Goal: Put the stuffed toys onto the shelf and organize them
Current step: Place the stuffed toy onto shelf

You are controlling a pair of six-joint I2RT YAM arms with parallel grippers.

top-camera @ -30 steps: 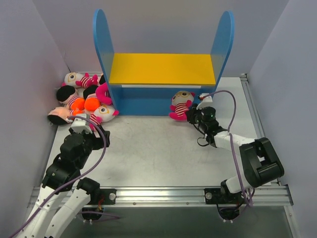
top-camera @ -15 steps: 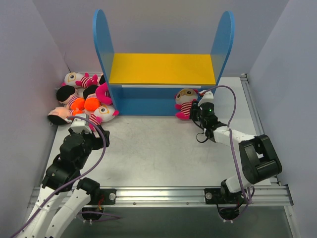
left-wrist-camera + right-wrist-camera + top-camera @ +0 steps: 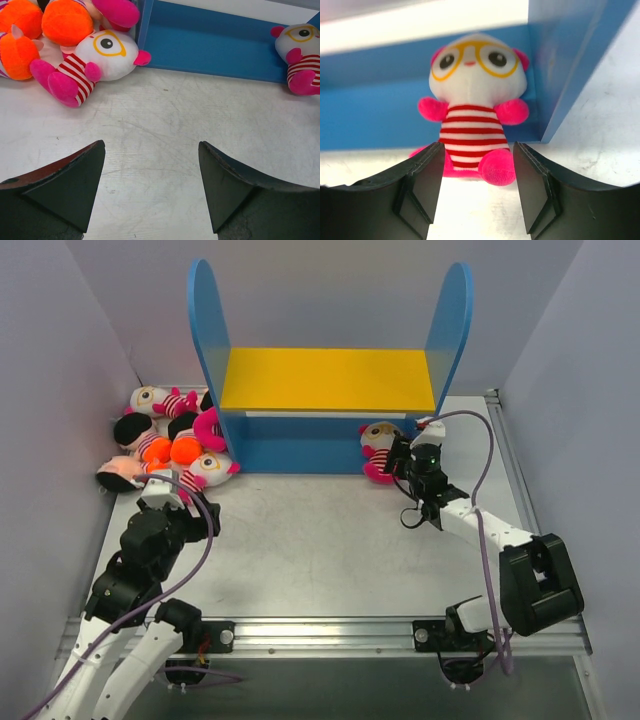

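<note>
Striped stuffed toy (image 3: pixel 475 127) upright at the foot of the shelf (image 3: pixel 300 445), backed into the corner by its right side panel (image 3: pixel 570 60), straight ahead of the right gripper (image 3: pixel 477 147), jaws apart flanking its legs, seemingly clasping nothing; left gripper (image 3: pixel 150 150) wide, empty, well apart.

Lab test cell; plain enclosing walls (image 3: pixel 50 360), metal tabletop (image 3: pixel 320 540), aluminium mounting rail (image 3: pixel 330 633)
</note>
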